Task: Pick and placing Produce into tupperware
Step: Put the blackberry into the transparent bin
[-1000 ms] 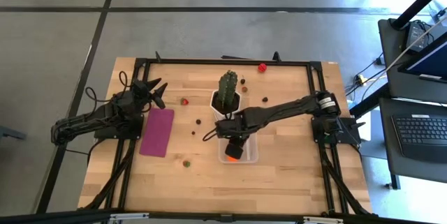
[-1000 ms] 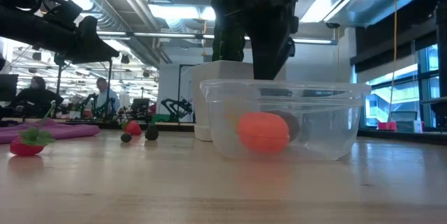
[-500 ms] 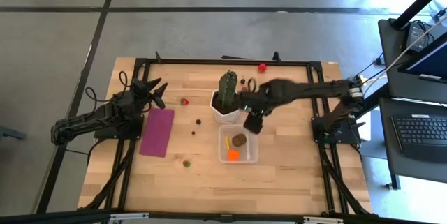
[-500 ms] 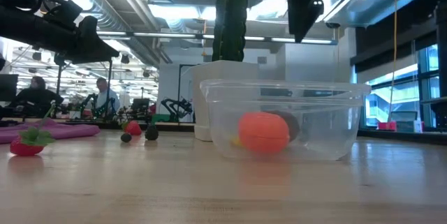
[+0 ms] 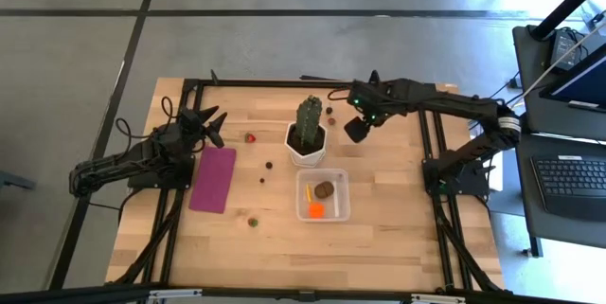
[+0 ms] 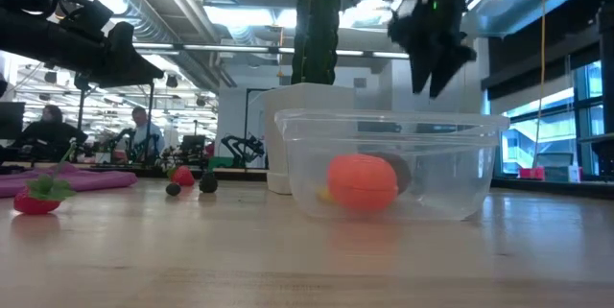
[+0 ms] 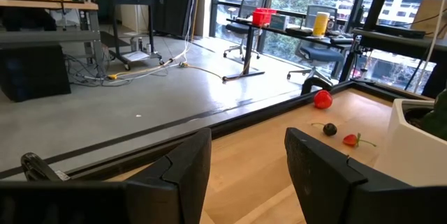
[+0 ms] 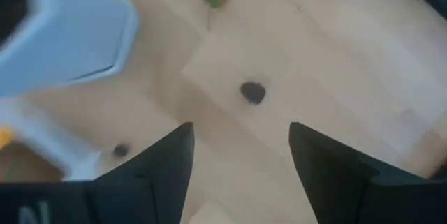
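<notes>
The clear tupperware (image 5: 322,196) sits near the table's middle and holds an orange piece (image 5: 315,211) and a brown piece (image 5: 325,189). In the low view the tupperware (image 6: 393,164) shows the orange piece (image 6: 362,181) through its wall. My right gripper (image 5: 355,129) hangs open above the table, right of the cactus pot; its wrist view looks down on a dark piece (image 8: 253,92) lying beyond the open right gripper (image 8: 241,175). Loose produce lies around: a strawberry (image 5: 250,137), a red piece (image 5: 355,91) and small dark pieces (image 5: 269,164). My left gripper (image 5: 213,119) waits open at the left.
A green cactus in a white pot (image 5: 308,138) stands just beyond the tupperware, left of my right gripper. A flat magenta rectangle (image 5: 213,179) lies by the left arm. A small red and green piece (image 5: 253,220) rests near the front. People are in the room behind.
My right gripper has risen from over the tupperware and swung toward the table's far right, ending beside the cactus pot. With the arm gone, the brown piece shows in the container next to the orange one.
</notes>
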